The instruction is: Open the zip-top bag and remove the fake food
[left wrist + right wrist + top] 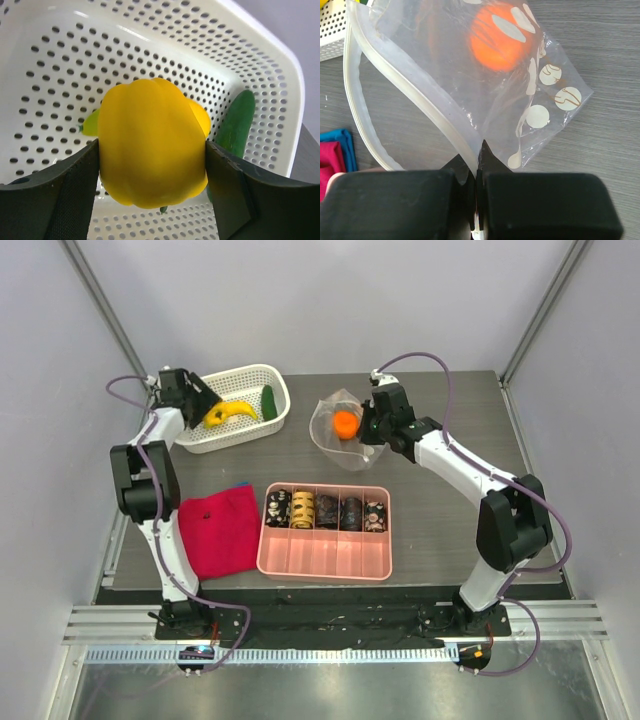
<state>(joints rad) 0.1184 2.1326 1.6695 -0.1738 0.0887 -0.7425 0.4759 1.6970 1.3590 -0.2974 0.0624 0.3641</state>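
My left gripper (203, 408) hangs over the white basket (275, 380) and is shut on a yellow toy pepper (150, 145), held just above the basket floor (55, 75). A yellow banana (238, 410) and a green piece (235, 122) lie in the basket. My right gripper (476, 167) is shut on the rim strip of the clear zip-top bag (445, 85), whose mouth gapes open toward the left. An orange rounded piece (496, 40) sits inside the bag. In the top view the bag (328, 430) lies at the table's middle back, with the orange piece (345, 423) in it.
A pink tray (325, 555) holding a row of dark patterned cylinders stands at the front centre. A red cloth (220, 528) over a blue one lies to its left. The basket corner (332, 30) shows left of the bag in the right wrist view.
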